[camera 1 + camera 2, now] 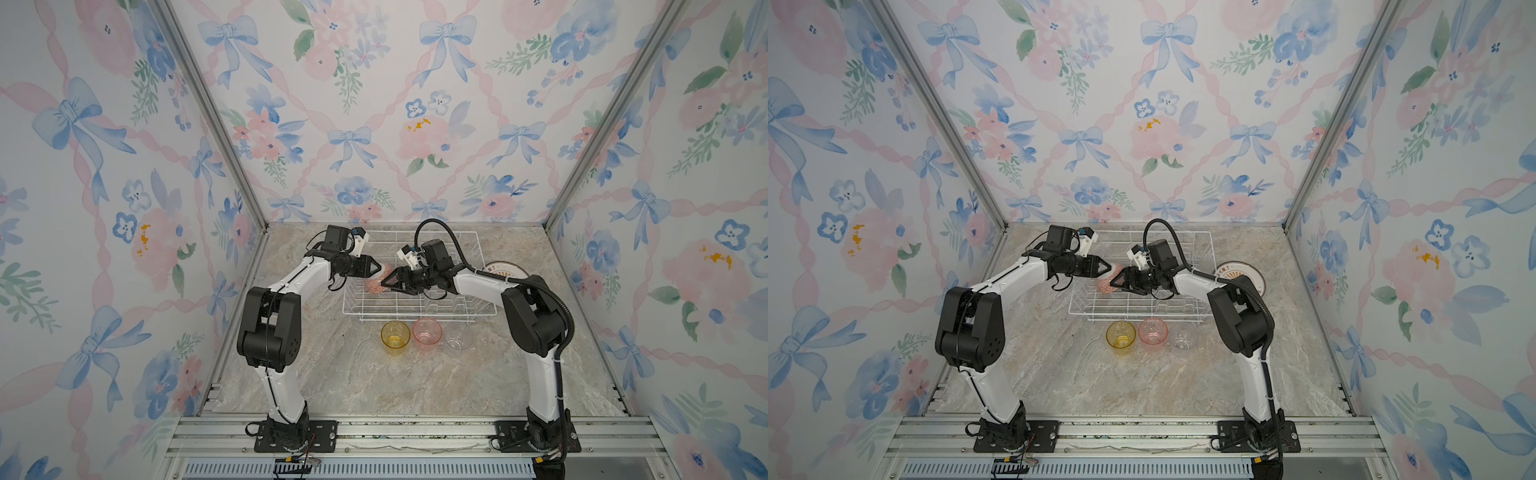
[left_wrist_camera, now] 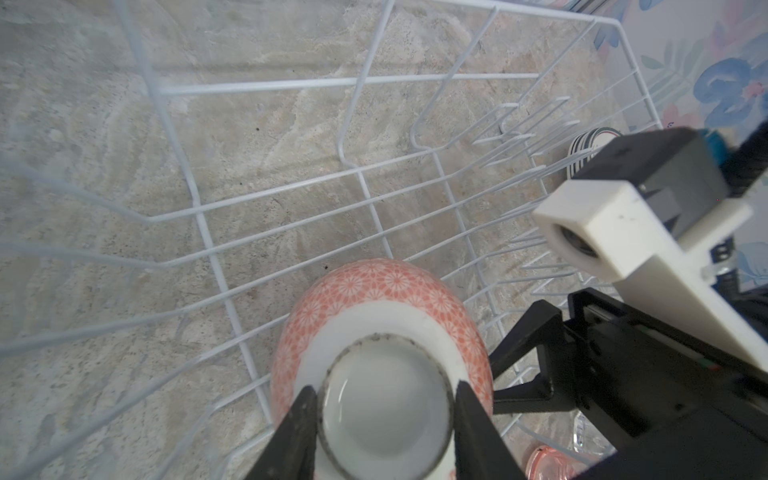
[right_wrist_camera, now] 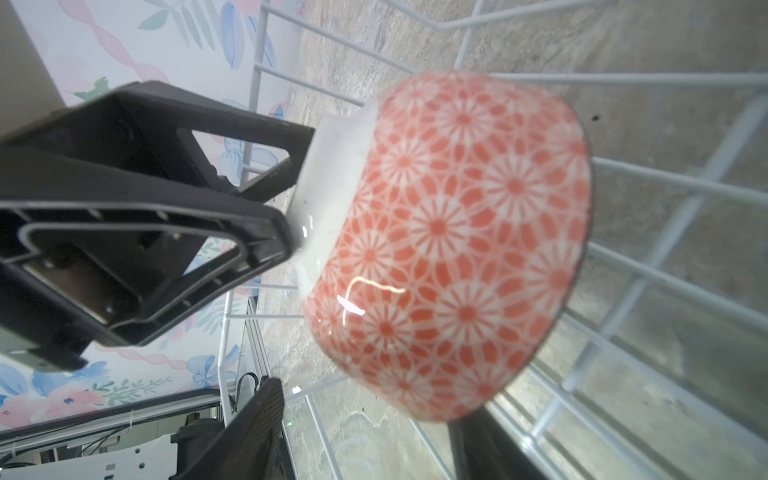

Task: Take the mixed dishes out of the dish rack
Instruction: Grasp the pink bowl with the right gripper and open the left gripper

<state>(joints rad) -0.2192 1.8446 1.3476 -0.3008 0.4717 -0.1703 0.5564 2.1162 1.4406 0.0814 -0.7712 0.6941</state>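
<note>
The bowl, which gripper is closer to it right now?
Left. The left gripper is clamped on the foot ring of the bowl. The right gripper is open right beside its patterned wall, and I can't tell whether it touches.

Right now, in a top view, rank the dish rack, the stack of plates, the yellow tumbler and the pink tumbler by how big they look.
1. dish rack
2. stack of plates, partly hidden
3. yellow tumbler and pink tumbler look alike; I won't rank them.
</note>
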